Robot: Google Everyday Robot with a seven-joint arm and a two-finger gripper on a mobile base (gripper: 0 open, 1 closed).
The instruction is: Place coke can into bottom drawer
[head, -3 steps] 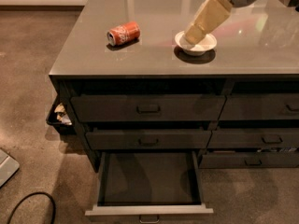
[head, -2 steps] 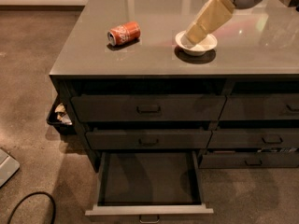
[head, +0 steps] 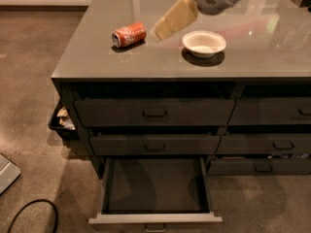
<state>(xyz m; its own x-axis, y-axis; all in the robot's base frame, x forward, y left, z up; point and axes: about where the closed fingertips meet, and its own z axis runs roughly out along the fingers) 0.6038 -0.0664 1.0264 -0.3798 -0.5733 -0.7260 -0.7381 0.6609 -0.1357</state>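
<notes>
Currently coke can (head: 129, 34) lay sideways just camera-left of end effector (head: 159, 30), axis pointing toward it; whether gripper is open or closed untellable.

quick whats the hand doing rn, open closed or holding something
hand: holding nothing, open or closed cannot be told; above the countertop between the coke can and the white bowl

Office or lab workroom: grey multi-drawer cabinet (head: 121, 111), brown floor (head: 29, 81), loose cable (head: 29, 208), end effector (head: 161, 31) above cabinet top.
</notes>
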